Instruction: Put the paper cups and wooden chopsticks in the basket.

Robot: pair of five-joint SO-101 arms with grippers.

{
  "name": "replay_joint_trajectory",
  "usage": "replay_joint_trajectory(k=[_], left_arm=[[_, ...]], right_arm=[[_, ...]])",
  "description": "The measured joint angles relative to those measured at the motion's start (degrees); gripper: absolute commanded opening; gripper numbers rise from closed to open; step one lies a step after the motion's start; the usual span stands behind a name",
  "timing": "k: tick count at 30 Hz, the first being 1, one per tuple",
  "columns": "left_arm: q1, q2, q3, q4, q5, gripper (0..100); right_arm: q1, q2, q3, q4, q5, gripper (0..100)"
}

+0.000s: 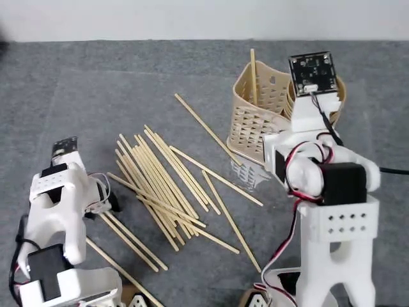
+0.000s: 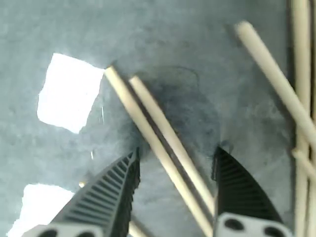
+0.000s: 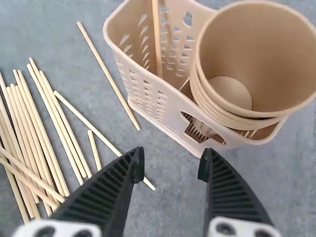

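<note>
Paper cups (image 3: 252,64), nested, and one chopstick (image 3: 157,37) stand in the basket (image 3: 148,94).

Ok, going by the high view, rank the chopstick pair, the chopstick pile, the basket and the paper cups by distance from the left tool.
1. chopstick pair: at the left tool, between its open fingers.
2. chopstick pile: mid-table.
3. basket: far side, by the other arm.
4. paper cups: in the basket's far end.
</note>
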Motion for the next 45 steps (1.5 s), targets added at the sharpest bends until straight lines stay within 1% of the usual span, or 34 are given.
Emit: replay_joint_trajectory(k=[4,7,10,15,16,18,21,24,30,36,38,42,45], left_arm=[[0.09,0.0,0.0,0.0,6.07,23],[0.18,0.09,0.0,0.0,9.05,23],[0.26,0.09,0.0,-0.09,9.93,23],[0.26,0.18,0.7,-3.08,10.2,23],[0.26,0.18,0.7,-3.08,10.37,22],[0.26,0.18,0.79,-3.16,10.55,16],[0.7,0.09,0.35,-3.52,10.55,1],[0.7,0.09,0.0,-4.84,10.81,3],[1.93,0.09,0.0,-5.01,10.9,1],[4.84,0.09,0.09,-5.01,10.99,1],[5.63,0.0,-0.18,-5.01,12.92,1],[6.33,0.88,-4.31,-3.34,15.3,1],[6.77,1.05,-10.37,1.41,15.74,1]], right_arm=[[-0.09,-1.23,0.0,0.0,0.0,19.8],[0.09,-2.11,0.0,0.0,0.0,19.8],[0.18,-3.52,0.0,0.0,0.0,19.8],[0.09,-6.42,0.0,0.0,0.0,19.8],[0.09,-6.77,0.0,0.0,0.44,19.8],[0.09,-7.65,0.0,0.0,1.85,19.8],[0.09,-8.26,0.0,0.0,2.55,19.8],[0.09,-8.26,0.0,0.0,2.64,19.8],[0.09,-8.44,0.0,0.0,2.9,19.8],[0.09,-8.44,0.0,0.0,2.9,19.8],[0.09,-8.44,0.0,0.0,2.9,19.8],[0.09,-8.44,0.0,0.0,2.9,19.8],[0.09,-8.44,0.0,0.0,2.9,19.8]])
